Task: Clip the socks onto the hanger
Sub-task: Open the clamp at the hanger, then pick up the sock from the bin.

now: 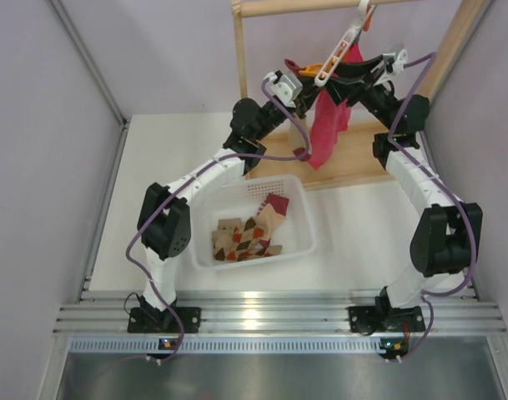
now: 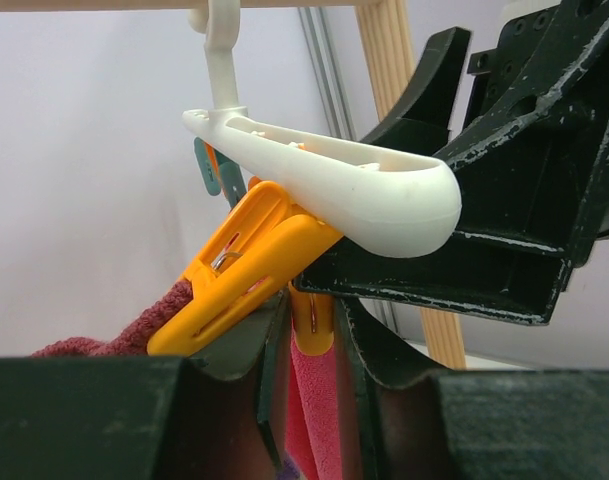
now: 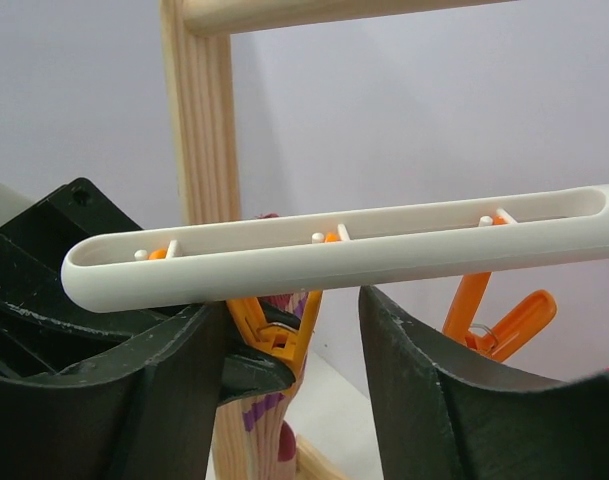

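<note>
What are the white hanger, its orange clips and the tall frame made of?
The hanger looks like moulded plastic, smooth and glossy, with a hollow channel. The orange clips seem plastic too, satin-smooth, with a metallic spring showing. The frame appears to be bare light wood; grain lines show.

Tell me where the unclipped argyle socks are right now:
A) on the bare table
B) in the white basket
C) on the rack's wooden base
B: the top view shows the argyle socks piled inside the white basket on the table, between the two arms.
</note>
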`<action>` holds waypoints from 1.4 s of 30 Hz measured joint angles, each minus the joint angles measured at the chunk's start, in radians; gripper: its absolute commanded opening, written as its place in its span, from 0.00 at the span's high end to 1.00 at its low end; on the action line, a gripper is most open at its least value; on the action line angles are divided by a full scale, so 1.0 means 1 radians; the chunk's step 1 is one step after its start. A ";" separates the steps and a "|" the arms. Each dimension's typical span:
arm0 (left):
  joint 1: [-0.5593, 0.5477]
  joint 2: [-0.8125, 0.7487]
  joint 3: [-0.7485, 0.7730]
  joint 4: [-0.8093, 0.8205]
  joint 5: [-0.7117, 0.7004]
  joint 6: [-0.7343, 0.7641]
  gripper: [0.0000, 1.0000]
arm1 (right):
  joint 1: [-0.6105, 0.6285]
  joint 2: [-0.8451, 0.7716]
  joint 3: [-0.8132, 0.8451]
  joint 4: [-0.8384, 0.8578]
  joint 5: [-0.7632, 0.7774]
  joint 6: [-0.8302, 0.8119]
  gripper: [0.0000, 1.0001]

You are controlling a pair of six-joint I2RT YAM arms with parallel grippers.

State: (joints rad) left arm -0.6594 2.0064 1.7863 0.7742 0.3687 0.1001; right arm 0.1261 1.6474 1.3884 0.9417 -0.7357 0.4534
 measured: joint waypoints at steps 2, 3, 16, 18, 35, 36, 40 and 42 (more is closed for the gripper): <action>0.000 0.000 0.000 0.000 -0.005 0.003 1.00 | 0.004 0.000 0.000 0.001 -0.004 0.002 0.60; 0.000 0.000 0.000 0.000 -0.008 0.003 1.00 | 0.010 0.000 0.001 0.002 -0.005 0.002 0.69; 0.004 -0.066 -0.075 -0.012 -0.017 0.013 0.57 | 0.015 0.016 0.054 -0.063 0.003 0.078 1.00; 0.004 -0.103 -0.119 -0.021 -0.005 0.015 0.50 | 0.015 0.016 0.059 -0.077 0.001 0.099 1.00; 0.069 -0.616 -0.404 -0.613 0.281 -0.013 0.47 | 0.013 -0.003 0.105 -0.280 0.017 0.149 1.00; 0.073 -0.633 -0.433 -0.652 0.277 -0.005 0.48 | 0.013 -0.008 0.105 -0.290 0.018 0.148 1.00; 0.075 -0.647 -0.575 -0.764 0.204 0.005 0.52 | 0.010 -0.018 0.106 -0.323 0.021 0.137 1.00; 0.067 -0.631 -0.638 -0.800 0.143 0.003 0.55 | 0.009 -0.021 0.106 -0.338 0.026 0.124 1.00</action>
State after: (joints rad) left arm -0.5926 1.3758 1.1484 -0.0254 0.5114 0.1032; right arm 0.1352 1.6264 1.4948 0.6037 -0.7101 0.5770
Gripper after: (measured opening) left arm 0.475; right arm 0.065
